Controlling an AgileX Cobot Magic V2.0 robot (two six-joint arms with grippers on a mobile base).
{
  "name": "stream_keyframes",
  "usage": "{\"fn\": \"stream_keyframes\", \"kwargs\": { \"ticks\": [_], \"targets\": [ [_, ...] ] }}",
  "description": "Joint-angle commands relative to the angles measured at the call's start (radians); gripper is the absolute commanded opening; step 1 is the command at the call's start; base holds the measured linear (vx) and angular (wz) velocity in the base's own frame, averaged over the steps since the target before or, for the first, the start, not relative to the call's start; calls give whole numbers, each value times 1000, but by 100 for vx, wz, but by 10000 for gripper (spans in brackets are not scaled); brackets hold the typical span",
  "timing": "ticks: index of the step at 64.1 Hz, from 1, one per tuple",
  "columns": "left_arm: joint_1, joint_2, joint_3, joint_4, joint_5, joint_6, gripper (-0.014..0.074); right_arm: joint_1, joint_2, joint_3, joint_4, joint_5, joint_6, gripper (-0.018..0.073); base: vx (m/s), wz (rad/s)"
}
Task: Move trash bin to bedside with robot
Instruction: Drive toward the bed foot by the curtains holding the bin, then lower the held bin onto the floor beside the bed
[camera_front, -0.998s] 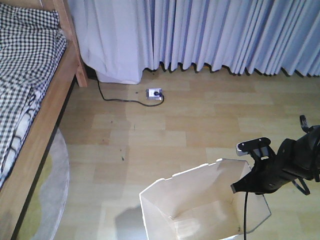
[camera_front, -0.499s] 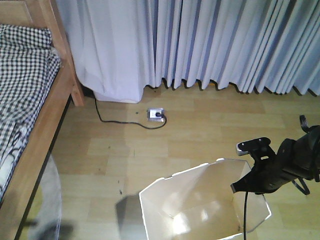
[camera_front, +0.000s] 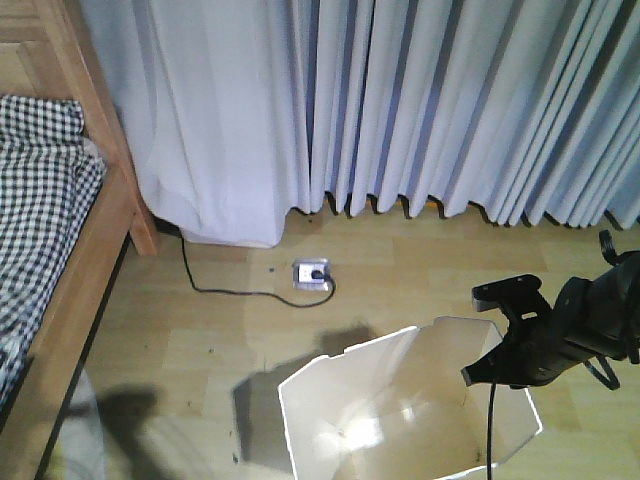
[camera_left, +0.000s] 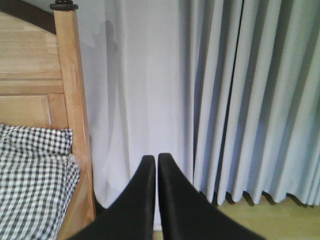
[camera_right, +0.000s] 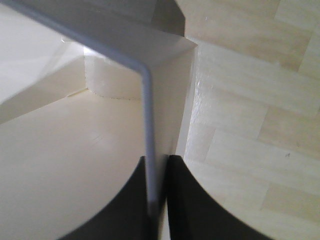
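Pinching trash bin (camera_front: 400, 400) by thin rim w/ right gripper (camera_right: 157, 160), prob light but flexy, left gripper (camera_left: 156, 158) closed on nothing.

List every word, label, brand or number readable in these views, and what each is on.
None can be read.
The trash bin shows plain white walls.
The power strip on the floor is too small for any marking to be made out.
The checked bedding and curtains bear no text.
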Motion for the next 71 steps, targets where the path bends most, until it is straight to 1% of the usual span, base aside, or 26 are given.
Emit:
{"fn": "stream_keyframes", "kwargs": {
  "ticks": [1, 35, 71],
  "targets": [
    [-1, -8, 28, -10, -65, -3, -6, -3, -63, -16, 10, -11, 6, -3, 34, 0],
    [-1, -8, 28, -10, -65, -3, -6, -3, -63, -16, 10, -11, 6, -3, 26, 2],
    [-1, -8, 28, -10, -65, -3, -6, -3, -63, -16, 10, -11, 6, -2, 5, -1]
  ]
}}
